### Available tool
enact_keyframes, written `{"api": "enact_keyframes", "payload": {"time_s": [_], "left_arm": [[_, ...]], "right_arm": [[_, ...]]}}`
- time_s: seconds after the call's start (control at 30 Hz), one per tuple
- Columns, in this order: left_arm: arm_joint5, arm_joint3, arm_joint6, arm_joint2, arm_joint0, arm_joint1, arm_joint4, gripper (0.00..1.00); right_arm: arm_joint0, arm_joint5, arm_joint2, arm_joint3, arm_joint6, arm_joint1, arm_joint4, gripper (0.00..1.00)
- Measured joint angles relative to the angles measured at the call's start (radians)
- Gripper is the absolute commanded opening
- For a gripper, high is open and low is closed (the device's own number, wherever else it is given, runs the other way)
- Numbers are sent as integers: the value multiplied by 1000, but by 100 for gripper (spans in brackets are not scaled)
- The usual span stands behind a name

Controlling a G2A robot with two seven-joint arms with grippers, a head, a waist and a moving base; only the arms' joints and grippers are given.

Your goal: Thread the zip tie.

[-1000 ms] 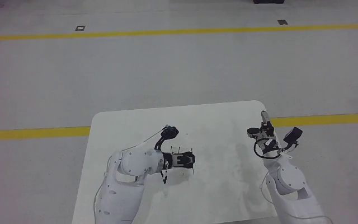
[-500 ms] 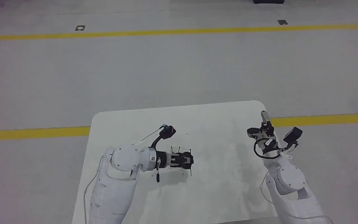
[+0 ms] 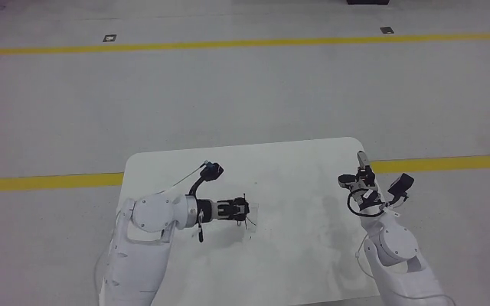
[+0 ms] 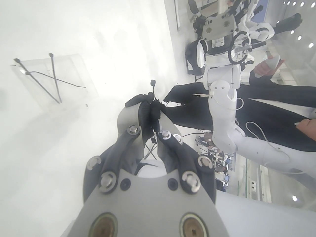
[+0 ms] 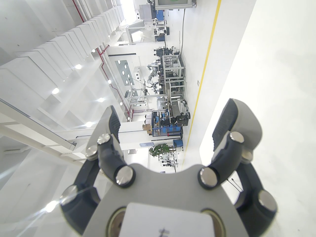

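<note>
white table point(image 3: 306, 172); zip tie point(image 4: 153, 83) pinched between left fingers point(image 4: 124, 119), head protruding

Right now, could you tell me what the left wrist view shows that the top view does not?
The left wrist view adds close detail: the left gripper shut on a black zip tie, and a clear tray holding three more zip ties. The top view adds layout: the whole table, with the left gripper near its middle and the right arm at its right edge. Both show the left gripper, the right arm and the table.
</note>
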Motion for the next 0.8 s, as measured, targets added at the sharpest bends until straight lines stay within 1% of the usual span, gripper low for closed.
{"api": "enact_keyframes", "payload": {"time_s": [0.13,0.2,0.3,0.33,0.53,0.6,0.63,0.67,0.8], "left_arm": [[17,-37,0,-29,20,30,-3,0],[26,-47,0,-33,25,42,-17,0],[26,-50,0,-10,27,63,-36,0],[25,-49,0,-3,27,66,-35,0],[24,-49,0,-3,26,66,-33,0],[27,-45,16,-4,30,67,-41,0],[31,-47,31,-11,32,70,-49,0],[34,-52,31,-20,32,74,-56,0],[44,-90,-1,-85,41,93,-98,0]], "right_arm": [[0,0,0,0,0,0,0,100],[0,0,0,0,0,0,0,100],[0,0,0,0,0,0,0,100],[0,0,0,0,0,0,0,100],[0,0,0,0,0,0,0,100],[0,0,0,0,0,0,0,100],[0,0,0,0,0,0,0,100],[0,0,0,0,0,0,0,100],[0,0,0,0,0,0,0,100]]}}
